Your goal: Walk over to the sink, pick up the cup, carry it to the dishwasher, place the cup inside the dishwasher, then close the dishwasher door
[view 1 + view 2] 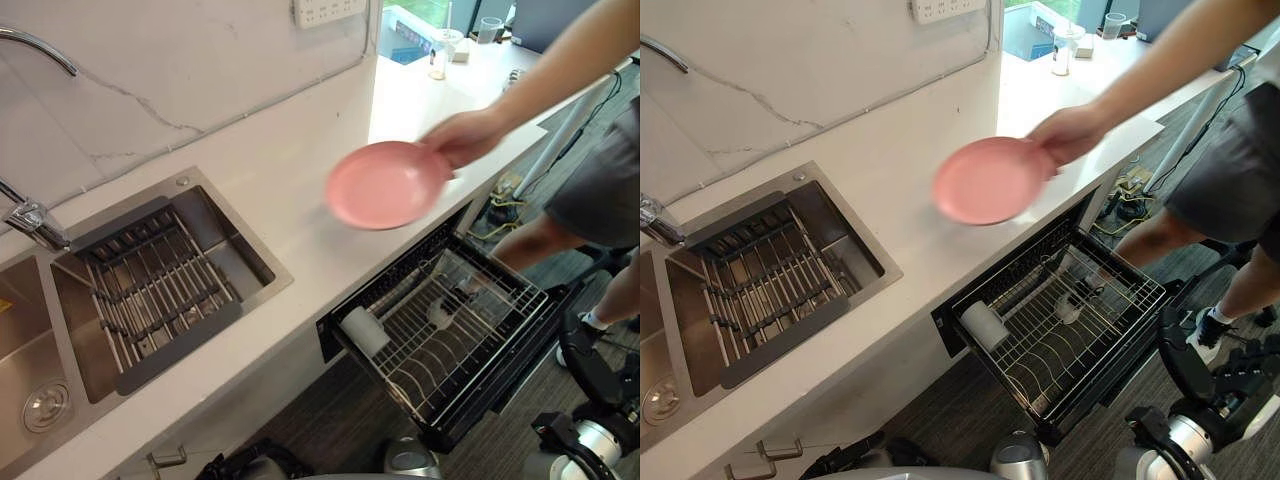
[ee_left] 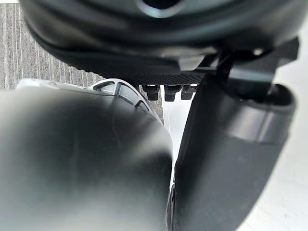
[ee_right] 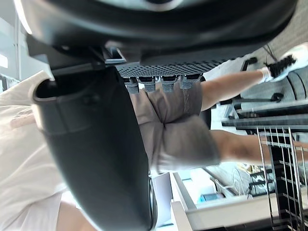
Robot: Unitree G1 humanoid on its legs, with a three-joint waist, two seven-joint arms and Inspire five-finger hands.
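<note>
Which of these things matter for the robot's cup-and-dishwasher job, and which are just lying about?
For the job: stainless-steel sink; open black dishwasher with wire rack; white cup lying on its side in that rack.
Just about: round pink plate held by a person's hand; chrome tap; white wall socket.

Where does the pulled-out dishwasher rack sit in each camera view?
Left eye view: dishwasher rack lower right, under the counter edge.
Right eye view: rack lower middle, right of centre.
Right wrist view: rack wires past the right hand, beside the person's legs.
Left wrist view: left hand over grey floor.
Shared landmark: the person standing by the rack.
</note>
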